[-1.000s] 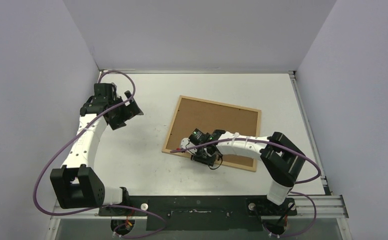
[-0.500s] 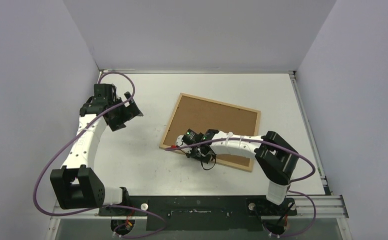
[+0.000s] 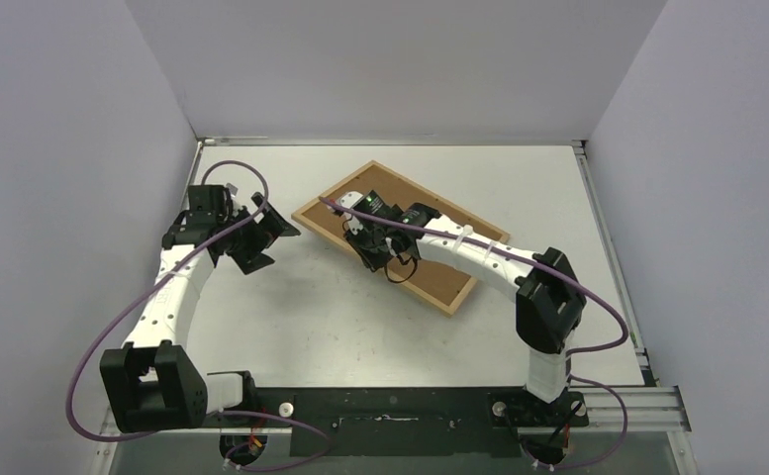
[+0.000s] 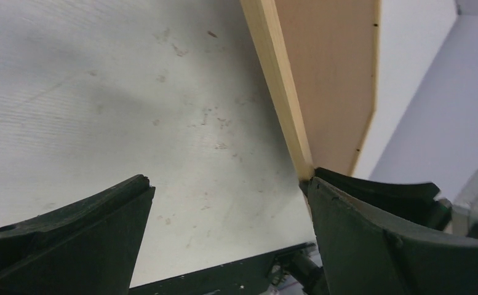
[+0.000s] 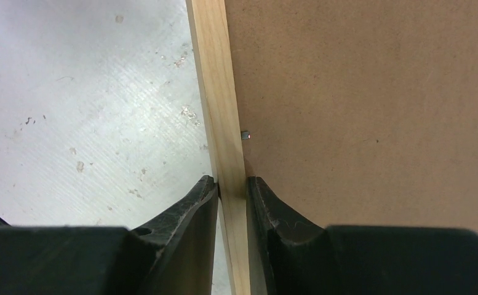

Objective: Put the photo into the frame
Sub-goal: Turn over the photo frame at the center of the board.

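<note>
The frame (image 3: 466,294) is held back-up and skewed, its near edge off the table, its light wood strip (image 5: 218,92) edging a brown backing panel (image 3: 437,269). My right gripper (image 5: 231,184) is shut on that strip at the frame's near long edge (image 3: 365,255), one finger outside and one over the panel (image 5: 359,110). My left gripper (image 3: 276,240) hangs open just left of the frame's left corner. In the left wrist view its jaws (image 4: 227,184) stand wide over bare table, the right finger in front of the strip (image 4: 282,86). The photo is out of view.
The white table (image 3: 311,327) is scuffed and walled on three sides. A small metal tab (image 5: 245,135) sticks out where strip meets panel. Purple cables loop off both arms, and a black rail (image 3: 390,406) runs along the near edge.
My right gripper closed on the frame's edge and swung the frame up and left, turning it clockwise. The left gripper shifted slightly toward the frame's corner.
</note>
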